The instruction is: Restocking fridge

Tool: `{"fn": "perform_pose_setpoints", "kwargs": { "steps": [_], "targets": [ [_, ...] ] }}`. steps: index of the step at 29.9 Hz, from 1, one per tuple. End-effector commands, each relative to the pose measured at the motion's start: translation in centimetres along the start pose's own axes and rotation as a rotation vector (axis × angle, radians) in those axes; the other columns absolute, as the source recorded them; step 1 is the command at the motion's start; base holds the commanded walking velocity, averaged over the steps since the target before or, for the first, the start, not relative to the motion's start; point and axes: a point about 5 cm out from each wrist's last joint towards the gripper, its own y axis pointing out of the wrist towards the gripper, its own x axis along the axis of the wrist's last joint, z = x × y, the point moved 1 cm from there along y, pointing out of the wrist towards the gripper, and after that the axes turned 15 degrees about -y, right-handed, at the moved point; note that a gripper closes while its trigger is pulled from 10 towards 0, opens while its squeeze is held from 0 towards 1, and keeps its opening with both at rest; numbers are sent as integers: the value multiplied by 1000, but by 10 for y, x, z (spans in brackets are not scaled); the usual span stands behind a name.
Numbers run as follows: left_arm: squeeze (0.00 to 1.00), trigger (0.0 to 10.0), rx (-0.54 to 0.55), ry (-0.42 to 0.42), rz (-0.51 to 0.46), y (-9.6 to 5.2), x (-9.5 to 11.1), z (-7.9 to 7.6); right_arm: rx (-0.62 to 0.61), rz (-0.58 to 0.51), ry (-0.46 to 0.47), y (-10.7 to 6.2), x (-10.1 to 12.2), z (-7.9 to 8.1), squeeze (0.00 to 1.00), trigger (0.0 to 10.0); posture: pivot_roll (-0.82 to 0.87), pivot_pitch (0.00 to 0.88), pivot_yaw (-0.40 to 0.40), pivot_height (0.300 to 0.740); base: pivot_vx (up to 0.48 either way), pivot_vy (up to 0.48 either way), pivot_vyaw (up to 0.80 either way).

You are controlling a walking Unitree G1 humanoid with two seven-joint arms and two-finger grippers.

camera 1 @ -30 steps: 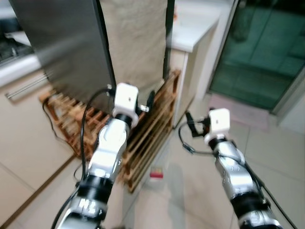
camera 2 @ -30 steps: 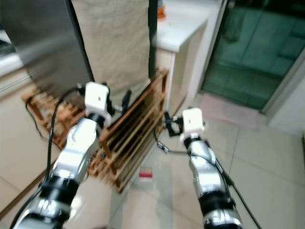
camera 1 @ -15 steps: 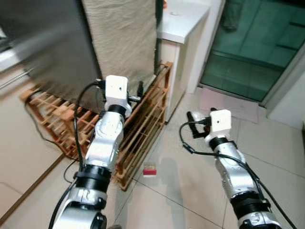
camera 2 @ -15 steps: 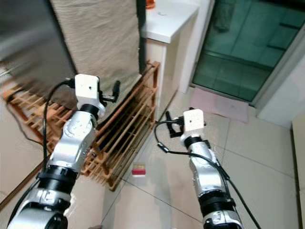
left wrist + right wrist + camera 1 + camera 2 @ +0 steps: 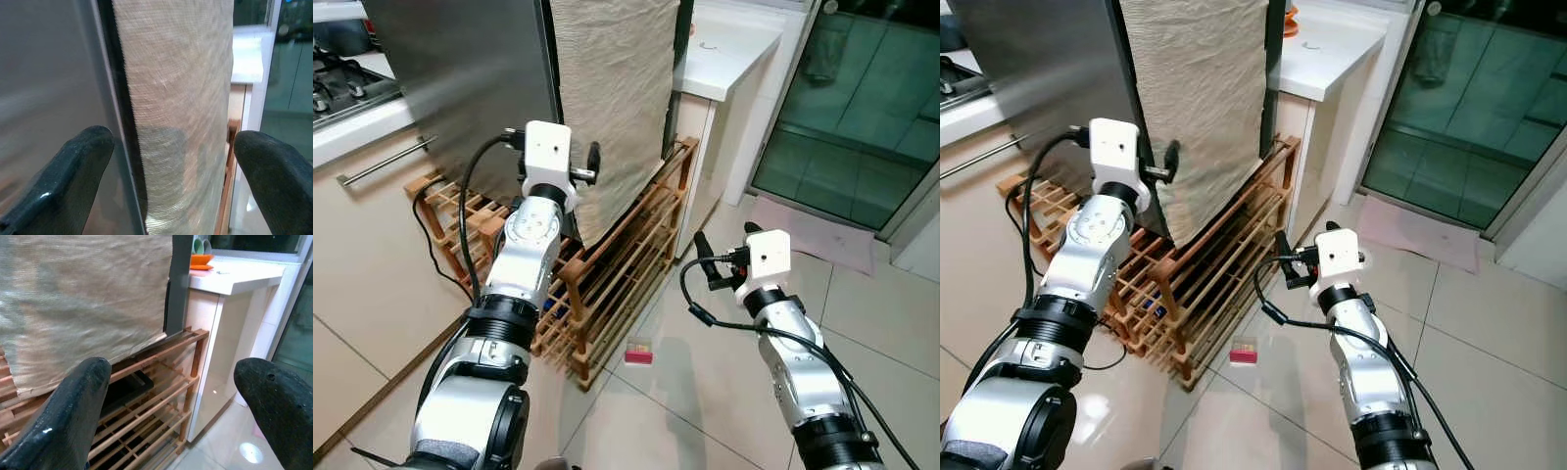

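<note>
Progress: early stage. Fridge (image 5: 470,88) stands closed on a wooden rack (image 5: 617,284), its side draped with a beige cloth (image 5: 612,98). Left hand (image 5: 171,171) is raised with its 2 fingers spread, straddling the dark seam at the door edge (no contact visible). Right hand (image 5: 181,416) hangs lower beside the rack, fingers spread, holding nothing. A small red-and-white pack (image 5: 639,352) lies on the floor tiles by the rack's foot. Judged remaining: open the door, fetch stock, place it inside. White tabletop (image 5: 1332,54) carries an orange dish
</note>
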Motion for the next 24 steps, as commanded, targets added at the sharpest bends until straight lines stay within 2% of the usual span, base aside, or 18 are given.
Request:
{"fn": "perform_pose_setpoints", "kwargs": {
  "steps": [1,3,4,11,20,24],
  "targets": [
    [0,10000,-9,9,-10,4,8,-1,21,2,12,-6,1,3,0,10000,-34,3,51,740,0,0,0],
    [0,10000,-11,4,-10,6,9,-2,50,10,11,-19,-1,6,0,10000,-41,14,50,740,0,0,0],
    [0,10000,-10,-2,-12,8,11,-2,72,35,10,-32,-6,7,0,10000,-47,18,47,740,0,0,0],
    [0,10000,3,-42,-15,12,14,-2,96,97,8,-56,-15,9,0,10000,-66,39,45,740,0,0,0],
    [0,10000,8,-83,46,17,9,-6,97,118,18,-61,-12,8,0,10000,-68,57,52,740,0,0,0],
    [0,10000,-14,-134,111,18,0,-17,91,126,28,-62,-11,9,0,10000,-65,66,55,740,0,0,0]
  ]
}}
